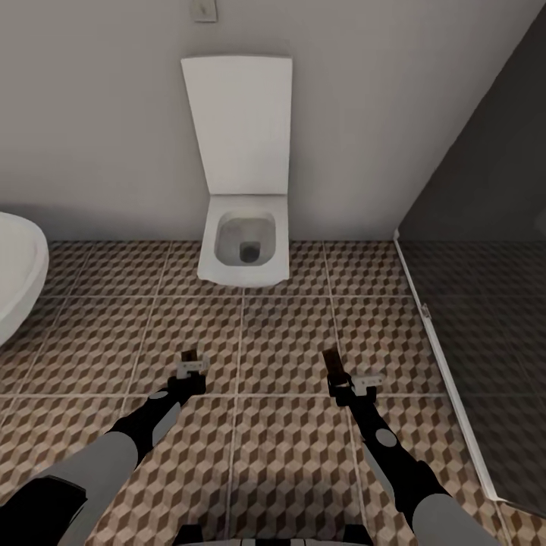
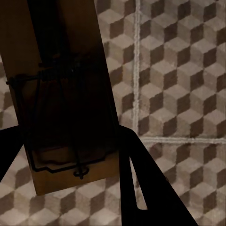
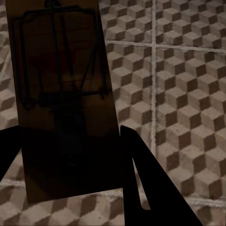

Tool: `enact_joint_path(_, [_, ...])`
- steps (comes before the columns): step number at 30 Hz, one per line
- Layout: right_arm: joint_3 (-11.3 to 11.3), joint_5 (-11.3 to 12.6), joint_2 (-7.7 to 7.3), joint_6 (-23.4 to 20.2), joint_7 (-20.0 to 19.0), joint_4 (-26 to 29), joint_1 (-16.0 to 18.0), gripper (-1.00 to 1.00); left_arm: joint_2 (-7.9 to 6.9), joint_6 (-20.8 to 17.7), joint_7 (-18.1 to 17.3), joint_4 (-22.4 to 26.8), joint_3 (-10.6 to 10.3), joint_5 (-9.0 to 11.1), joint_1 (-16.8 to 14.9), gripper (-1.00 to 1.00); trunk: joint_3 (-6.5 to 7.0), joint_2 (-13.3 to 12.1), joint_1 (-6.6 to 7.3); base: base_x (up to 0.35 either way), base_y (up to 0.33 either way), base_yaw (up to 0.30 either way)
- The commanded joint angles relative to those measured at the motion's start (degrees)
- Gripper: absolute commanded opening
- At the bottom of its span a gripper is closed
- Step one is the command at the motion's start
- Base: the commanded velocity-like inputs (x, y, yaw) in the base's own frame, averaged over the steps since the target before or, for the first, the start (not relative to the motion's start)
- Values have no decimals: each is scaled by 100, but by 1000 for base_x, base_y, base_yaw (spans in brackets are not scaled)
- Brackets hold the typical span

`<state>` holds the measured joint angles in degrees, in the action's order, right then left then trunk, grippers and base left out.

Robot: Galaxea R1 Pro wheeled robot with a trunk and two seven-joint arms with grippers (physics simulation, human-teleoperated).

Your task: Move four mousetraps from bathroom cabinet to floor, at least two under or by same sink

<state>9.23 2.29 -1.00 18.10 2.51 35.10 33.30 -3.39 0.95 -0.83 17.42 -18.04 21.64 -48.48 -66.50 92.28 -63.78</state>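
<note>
Unlettered mousetrap [image 2: 66,108] in left claw [image 1: 192,371]

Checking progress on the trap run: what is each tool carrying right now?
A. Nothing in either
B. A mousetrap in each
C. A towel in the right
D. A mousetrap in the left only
B: each wrist view shows a tan board with wire parts, the left mousetrap and the right mousetrap, clamped between dark fingers above the bathroom floor.

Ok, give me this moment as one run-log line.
left gripper: shut on mousetrap | right gripper: shut on second mousetrap | both held above bathroom floor | toilet ahead
</note>
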Motion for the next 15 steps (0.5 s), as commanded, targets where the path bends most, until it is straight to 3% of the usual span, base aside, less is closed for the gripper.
enact_joint_path(1, [35,44,-10,18,12,-3,3,-100,-4,9,-13,-2,-33,42,-3,-100,-30,43,-22,0,0,0])
enact_joint_path(15, [35,43,-14,18,12,-3,4,-100,3,4,-13,7,-41,42,-3,-100,-408,604,-330,0,0,0])
